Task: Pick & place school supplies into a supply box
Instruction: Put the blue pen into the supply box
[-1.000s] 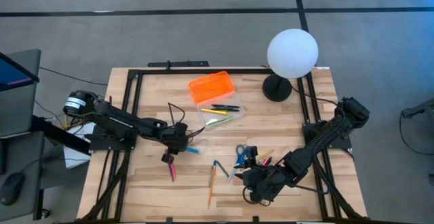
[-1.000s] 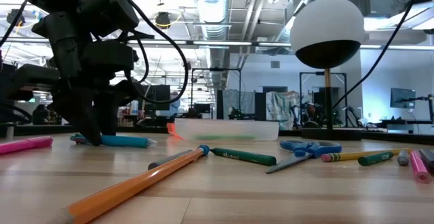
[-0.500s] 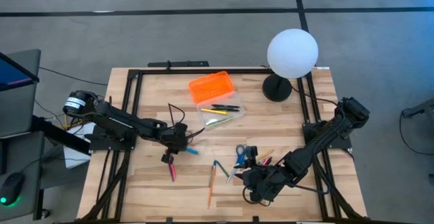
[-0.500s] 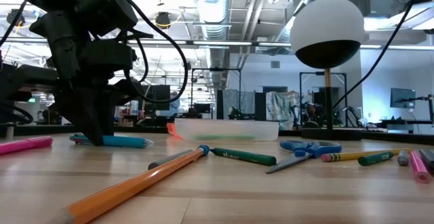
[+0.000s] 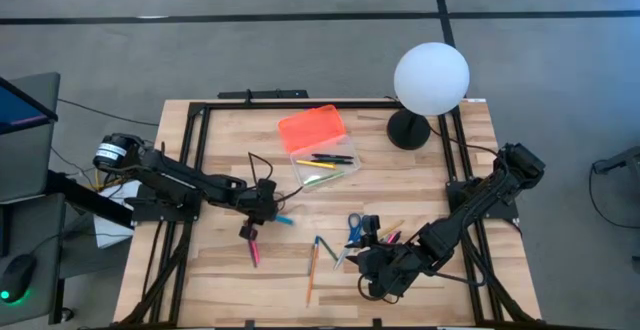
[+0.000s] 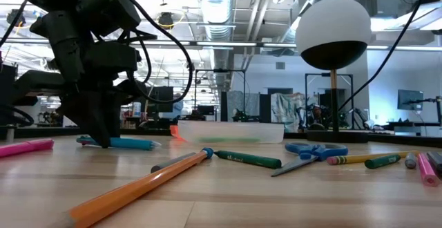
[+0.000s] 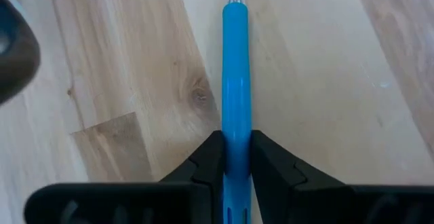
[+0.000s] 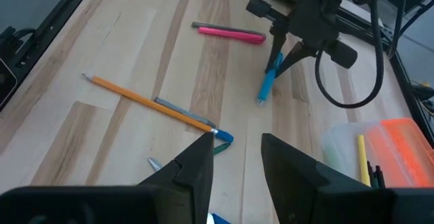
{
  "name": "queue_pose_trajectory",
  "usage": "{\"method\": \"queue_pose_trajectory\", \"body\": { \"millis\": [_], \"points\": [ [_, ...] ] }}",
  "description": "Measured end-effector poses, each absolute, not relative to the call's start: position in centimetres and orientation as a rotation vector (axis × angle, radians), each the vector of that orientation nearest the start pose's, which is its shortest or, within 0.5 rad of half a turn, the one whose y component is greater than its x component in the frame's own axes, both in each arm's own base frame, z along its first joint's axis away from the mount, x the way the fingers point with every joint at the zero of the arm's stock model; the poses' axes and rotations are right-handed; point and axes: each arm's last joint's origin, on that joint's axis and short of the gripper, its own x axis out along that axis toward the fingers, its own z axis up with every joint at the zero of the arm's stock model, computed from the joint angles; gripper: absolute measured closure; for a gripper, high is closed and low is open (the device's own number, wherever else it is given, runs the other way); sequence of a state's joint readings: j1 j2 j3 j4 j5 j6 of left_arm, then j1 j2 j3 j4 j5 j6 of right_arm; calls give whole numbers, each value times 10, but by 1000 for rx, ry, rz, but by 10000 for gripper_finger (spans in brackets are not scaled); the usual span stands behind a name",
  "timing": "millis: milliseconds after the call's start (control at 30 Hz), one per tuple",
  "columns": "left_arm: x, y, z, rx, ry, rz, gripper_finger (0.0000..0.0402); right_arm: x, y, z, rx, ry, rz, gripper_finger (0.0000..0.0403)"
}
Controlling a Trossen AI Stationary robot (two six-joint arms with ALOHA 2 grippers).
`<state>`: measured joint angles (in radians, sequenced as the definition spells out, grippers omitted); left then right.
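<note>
- The blue pen (image 7: 235,81) lies flat on the wooden table (image 5: 220,270), left of centre in the high view, and the left gripper (image 7: 236,157) has its two dark fingers (image 7: 207,163) pressed against the pen's sides.
- In the low view that pen (image 6: 128,143) shows at the left, with the left gripper (image 6: 103,139) standing down on it.
- The supply box (image 5: 322,155) sits in the upper middle of the high view, its orange lid (image 5: 311,127) swung open, with a few pens inside the clear tray.
- A pink marker (image 5: 253,250) lies just below the left gripper in the high view.
- An orange pencil (image 5: 312,270), a green pen (image 6: 247,159) and blue-handled scissors (image 5: 354,227) lie in the lower middle.
- The right gripper (image 8: 234,157) hovers over the lower right of the table, fingers apart and holding nothing.
- A white globe lamp (image 5: 430,78) stands at the upper right corner.
</note>
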<state>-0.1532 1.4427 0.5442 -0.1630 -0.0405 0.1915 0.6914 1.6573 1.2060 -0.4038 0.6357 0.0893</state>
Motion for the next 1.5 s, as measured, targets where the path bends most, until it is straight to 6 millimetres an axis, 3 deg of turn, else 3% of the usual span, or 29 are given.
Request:
{"method": "queue_pose_trajectory", "body": {
  "millis": [400, 533, 733, 967, 1167, 1300, 1500],
  "points": [
    [252, -44, 153, 313, 938, -233, 346, 279, 209, 244, -406, 680, 7, 285],
    [263, -42, 167, 350, 889, -139, 346, 279, 209, 244, -405, 680, 6, 285],
    [287, -18, 197, 392, 742, 98, 345, 281, 207, 245, -404, 677, -6, 285],
    [301, 34, 220, 307, 533, 156, 345, 283, 204, 245, -399, 673, -32, 285],
    [311, 67, 201, 232, 517, 131, 345, 284, 206, 235, -447, 708, -36, 285],
    [321, 78, 180, 222, 555, 134, 345, 286, 204, 225, -504, 746, -50, 285],
    [339, 92, 170, 209, 586, 155, 345, 288, 200, 225, -504, 752, -75, 285]
  ]
}}
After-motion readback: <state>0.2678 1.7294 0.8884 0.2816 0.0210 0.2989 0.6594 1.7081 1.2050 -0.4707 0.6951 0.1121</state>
